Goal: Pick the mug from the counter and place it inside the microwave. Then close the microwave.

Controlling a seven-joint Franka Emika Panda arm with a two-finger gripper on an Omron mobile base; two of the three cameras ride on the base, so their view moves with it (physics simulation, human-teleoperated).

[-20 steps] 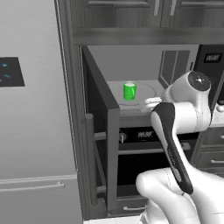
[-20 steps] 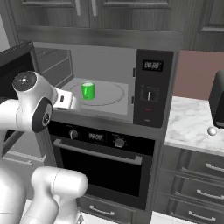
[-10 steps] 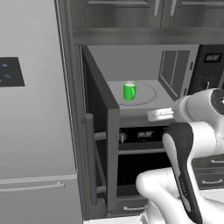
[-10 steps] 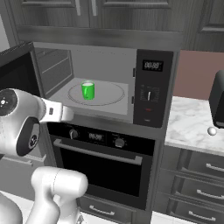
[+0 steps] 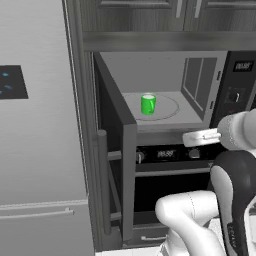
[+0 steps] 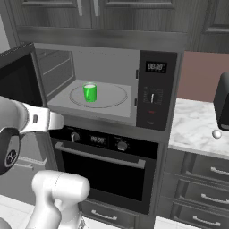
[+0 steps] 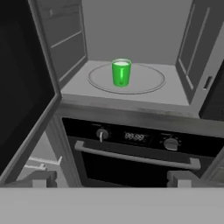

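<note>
mug point(image 5: 148, 104) stands upright on the round turntable point(image 6: 114, 99) inside the microwave point(image 6: 154, 94), left of the plate's centre in the right base view, long axis vertical, nothing touching it

placing looks done; what's left by my read is closing the door point(image 5: 116, 150), which hangs swung fully out to the left, edge-on in the left base view with its bar handle point(image 5: 103, 185) on the outer face

gripper point(image 7: 111, 178) is outside the cavity, below and in front of the microwave opening, pointing in toward the mug; fingers point(image 7: 40, 178) stand wide apart with nothing between them

so the mug lies ahead of and above the gripper, while the door lies off to the gripper's left, dark glass running along the left of the hand view; the coming move likely turns on getting round to the door's outer side to push it shut

other stuff: oven point(image 6: 105, 167) with knobs directly under the microwave, fridge point(image 5: 35, 125) left of the door, counter point(image 6: 194, 129) to the right carrying a small white ball point(image 6: 217, 133) and a black appliance point(image 6: 222, 98), well apart from the action

obstruction: open door sits near the fridge side, little room behind it, arm could clip the door edge
</note>
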